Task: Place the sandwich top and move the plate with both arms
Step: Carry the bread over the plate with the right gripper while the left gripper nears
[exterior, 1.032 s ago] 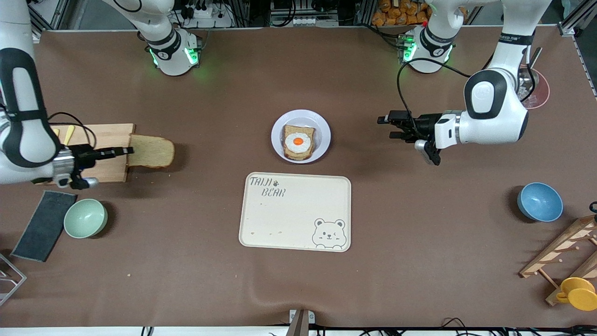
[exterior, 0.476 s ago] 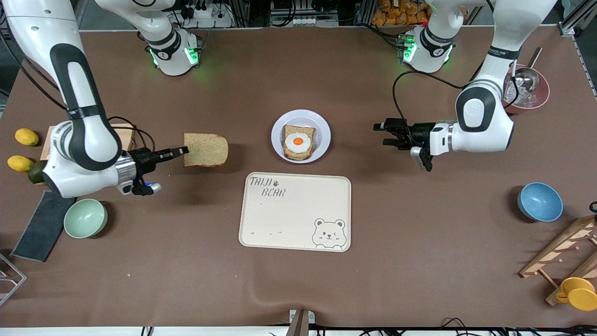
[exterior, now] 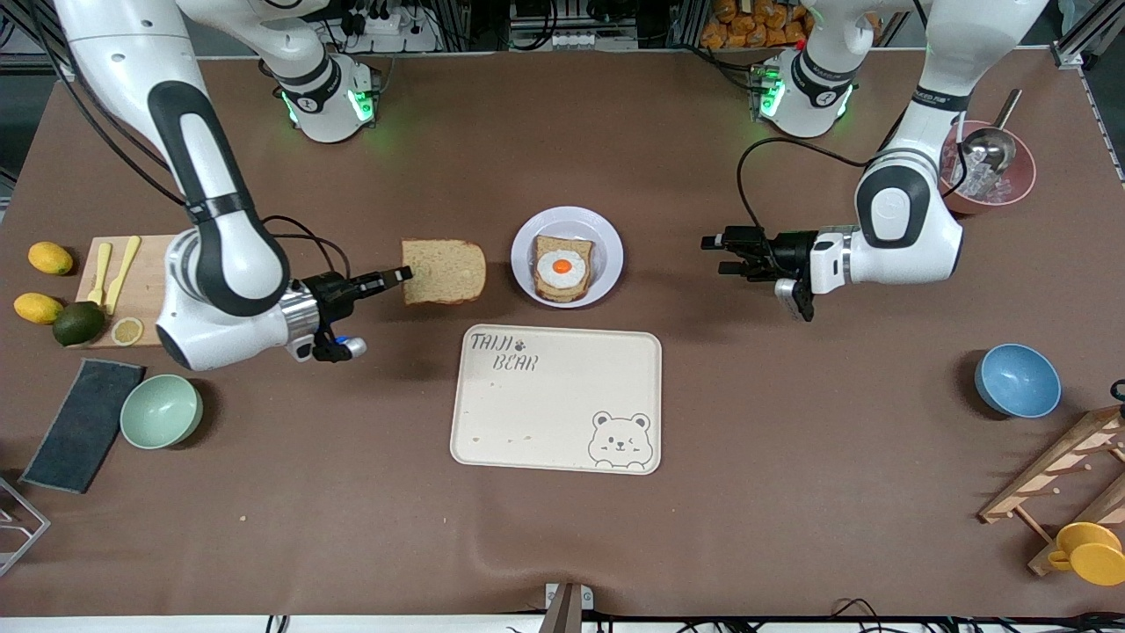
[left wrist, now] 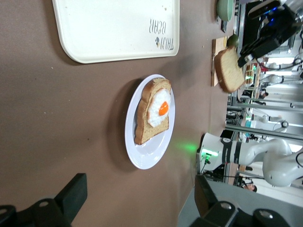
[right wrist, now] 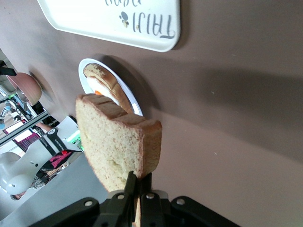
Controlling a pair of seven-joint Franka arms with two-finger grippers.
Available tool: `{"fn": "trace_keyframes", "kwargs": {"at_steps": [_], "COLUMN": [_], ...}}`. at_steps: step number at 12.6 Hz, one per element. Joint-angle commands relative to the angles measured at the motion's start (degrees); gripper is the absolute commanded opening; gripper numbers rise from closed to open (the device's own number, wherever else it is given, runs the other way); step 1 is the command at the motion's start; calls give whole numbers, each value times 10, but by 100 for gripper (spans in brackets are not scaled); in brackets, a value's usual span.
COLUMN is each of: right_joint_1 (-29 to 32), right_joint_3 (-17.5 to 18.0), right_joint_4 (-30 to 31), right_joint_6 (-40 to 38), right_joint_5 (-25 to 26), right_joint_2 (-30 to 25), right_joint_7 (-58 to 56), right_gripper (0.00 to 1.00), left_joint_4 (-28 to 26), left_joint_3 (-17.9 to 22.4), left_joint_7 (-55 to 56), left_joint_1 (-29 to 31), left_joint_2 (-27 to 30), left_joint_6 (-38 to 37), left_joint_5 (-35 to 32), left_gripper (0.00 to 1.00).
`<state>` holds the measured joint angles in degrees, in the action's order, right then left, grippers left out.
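Observation:
The sandwich top (exterior: 444, 272), a plain light-brown slice, hangs level above the table just beside the plate, toward the right arm's end. My right gripper (exterior: 400, 276) is shut on its crust edge; the right wrist view shows the slice (right wrist: 116, 142) pinched in that gripper (right wrist: 140, 182). The pale plate (exterior: 609, 242) holds a bread slice with a fried egg (exterior: 562, 266). My left gripper (exterior: 714, 253) hovers open over bare table toward the left arm's end of the plate, pointing at it. Its wrist view shows the plate (left wrist: 142, 158) ahead of the wide-apart fingers (left wrist: 71, 198).
A cream bear-printed tray (exterior: 555, 400) lies nearer the front camera than the plate. A cutting board (exterior: 145, 281), lemons, a mint bowl (exterior: 161, 411) and a dark cloth (exterior: 83, 422) sit at the right arm's end. A blue bowl (exterior: 1017, 380), a pink bowl (exterior: 1011, 180) and a wooden rack (exterior: 1063, 475) sit at the left arm's end.
The right arm has carried the slice from the cutting board across to just beside the plate. The left gripper has edged slightly toward the plate, staying open.

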<state>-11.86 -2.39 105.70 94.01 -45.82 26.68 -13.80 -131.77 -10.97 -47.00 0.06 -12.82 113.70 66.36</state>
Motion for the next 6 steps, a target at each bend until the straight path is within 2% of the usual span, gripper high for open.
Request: {"fn": "trace_keyframes", "kwargs": {"at_steps": [1, 6], "right_joint_1": [-66, -177], "right_joint_3": [-7, -7], "right_joint_4": [18, 29], "right_joint_6": [68, 193], "right_joint_5": [-47, -99], "right_joint_2": [8, 19], "right_joint_7": [7, 24], "right_gripper": [0, 0], "left_joint_4": [-19, -17], "left_joint_3": [-5, -5], "left_joint_7": [1, -44], "left_joint_1": [-35, -43], "left_joint_2": [0, -39], "left_joint_6": [48, 72], "left_joint_5": [65, 71], "left_gripper": [100, 100]}}
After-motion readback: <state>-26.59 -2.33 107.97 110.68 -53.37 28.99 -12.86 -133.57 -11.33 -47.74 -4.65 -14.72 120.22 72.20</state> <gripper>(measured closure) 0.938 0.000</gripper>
